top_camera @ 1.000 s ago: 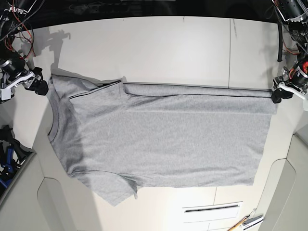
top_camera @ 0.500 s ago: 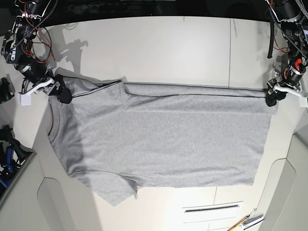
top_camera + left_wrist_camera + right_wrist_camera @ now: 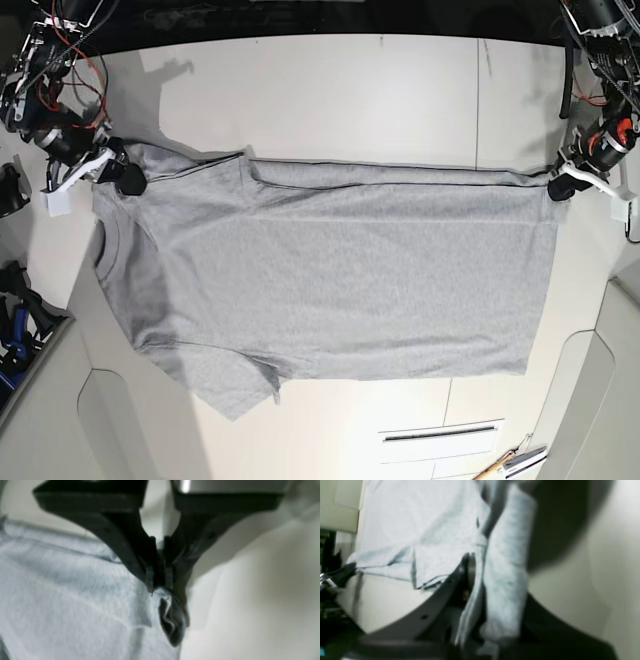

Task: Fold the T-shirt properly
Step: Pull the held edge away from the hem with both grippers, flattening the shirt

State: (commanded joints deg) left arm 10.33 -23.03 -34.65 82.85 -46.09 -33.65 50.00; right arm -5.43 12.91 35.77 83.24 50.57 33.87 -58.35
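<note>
The heather light-grey T-shirt (image 3: 330, 280) lies spread on the white table (image 3: 320, 95), plain side up, collar toward the left and hem toward the right. My right gripper (image 3: 128, 180) is shut on the shoulder corner at the upper left; in the right wrist view, grey cloth (image 3: 500, 580) runs between its dark fingers (image 3: 440, 600). My left gripper (image 3: 556, 188) is shut on the hem corner at the upper right; the left wrist view shows its black fingers (image 3: 140, 555) pinching a bunched fold (image 3: 170, 615). The far edge is stretched taut between both grippers.
A sleeve (image 3: 235, 390) hangs toward the table's front edge. White panels (image 3: 440, 435) and a small tool (image 3: 510, 462) sit at the bottom right. Dark equipment (image 3: 15, 320) stands beyond the left edge.
Both grippers have pulled the far edge up and back, stretching it straight. The folded strip along the top is still there, and the right gripper moved from off the cloth onto the shoulder.
</note>
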